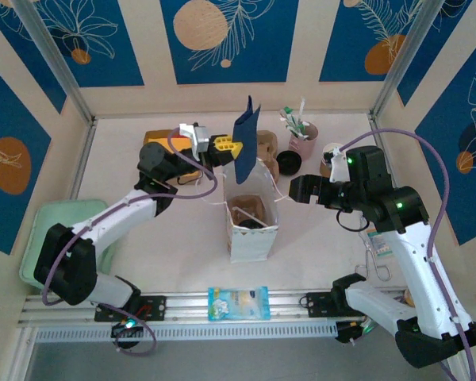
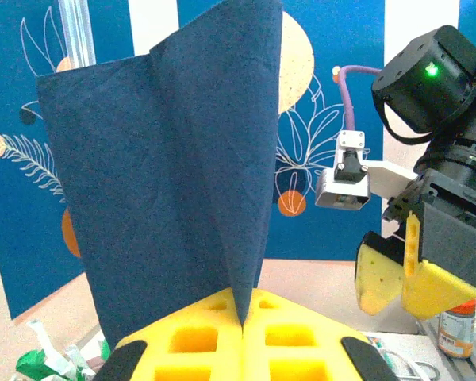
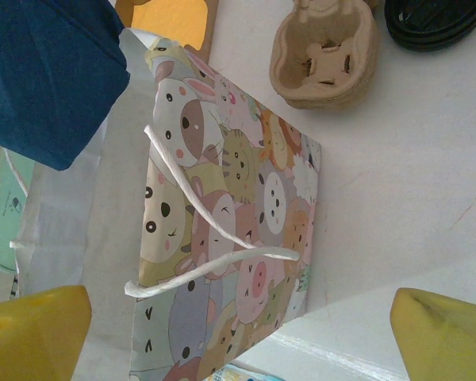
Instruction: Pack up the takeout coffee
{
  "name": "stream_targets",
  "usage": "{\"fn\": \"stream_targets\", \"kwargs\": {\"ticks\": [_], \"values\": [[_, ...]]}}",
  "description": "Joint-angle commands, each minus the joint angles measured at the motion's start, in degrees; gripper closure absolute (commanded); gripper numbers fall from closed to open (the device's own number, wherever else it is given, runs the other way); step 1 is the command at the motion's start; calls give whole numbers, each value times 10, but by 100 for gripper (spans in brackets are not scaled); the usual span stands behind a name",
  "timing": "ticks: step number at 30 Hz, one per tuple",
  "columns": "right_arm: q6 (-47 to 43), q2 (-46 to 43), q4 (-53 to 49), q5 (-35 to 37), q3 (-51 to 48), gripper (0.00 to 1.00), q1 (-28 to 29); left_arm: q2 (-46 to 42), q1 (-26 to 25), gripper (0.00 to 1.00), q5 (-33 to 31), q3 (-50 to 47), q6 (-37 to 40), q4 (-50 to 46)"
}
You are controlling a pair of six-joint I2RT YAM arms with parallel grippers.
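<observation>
**Napkin step: the left claw carries it at the bag, and the coffee looks to be inside**

The left claw [image 1: 224,148] [image 2: 242,333] is pinched fully shut on the side edge of a dark blue napkin [image 1: 246,135] [image 2: 166,175], which reaches both above and below its yellow fingers. The cartoon-animal paper bag [image 1: 252,242] [image 3: 222,222] stands open just ahead of that claw's tips and lower down. Deep inside it is a brown shape with a dark top. I take that for the takeout coffee [image 1: 250,216], though it is too small to be sure. The right claw [image 1: 295,189] [image 3: 238,333] is spread wide and holds nothing, with the bag's side right in front of it. Next, I'd say, the left claw needs to swing the napkin over the mouth, dip it in and let go. The cloth is floppy and could snag the rim.
</observation>
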Motion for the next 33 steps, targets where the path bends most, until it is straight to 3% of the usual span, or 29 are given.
{"fn": "stream_targets", "kwargs": {"ticks": [1,15,33], "values": [[6,-2,3,-1,-8,3,5,6,-4,100,-8,-15,23,24],[-14,9,14,-12,26,0,16,16,-4,100,-23,-46,19,51],[-32,62,14,30,69,1,111,14,-6,100,-31,-73,16,61]]}}
